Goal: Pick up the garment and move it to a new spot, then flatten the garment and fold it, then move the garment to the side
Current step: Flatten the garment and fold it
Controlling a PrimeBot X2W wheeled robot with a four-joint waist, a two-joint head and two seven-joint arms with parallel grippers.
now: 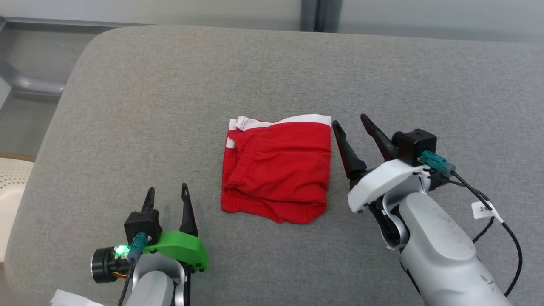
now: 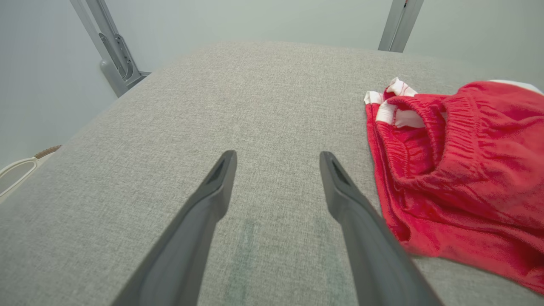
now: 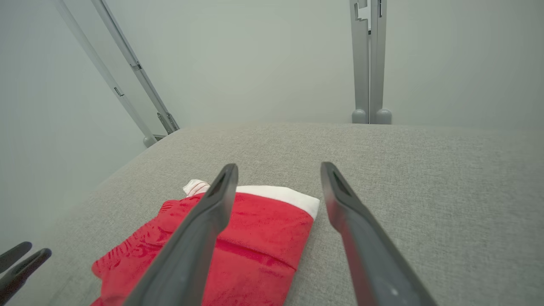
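The garment [image 1: 276,168] is a pair of red shorts with white trim, folded into a rough square in the middle of the grey padded table [image 1: 272,72]. My right gripper [image 1: 352,120] stands open just off the garment's right edge near its far corner, with nothing between its fingers. In the right wrist view the garment [image 3: 255,238] lies below and left of that gripper [image 3: 278,170]. My left gripper [image 1: 167,190] is open near the table's front, left of the garment and apart from it. The left wrist view shows the garment [image 2: 459,170] to the right of the open fingers [image 2: 278,157].
Bare grey padding surrounds the garment on all sides. The table's rounded left edge [image 1: 55,123] drops off to a floor with a pale woven basket [image 1: 12,178]. Metal frame posts [image 3: 369,63] stand behind the table's far edge.
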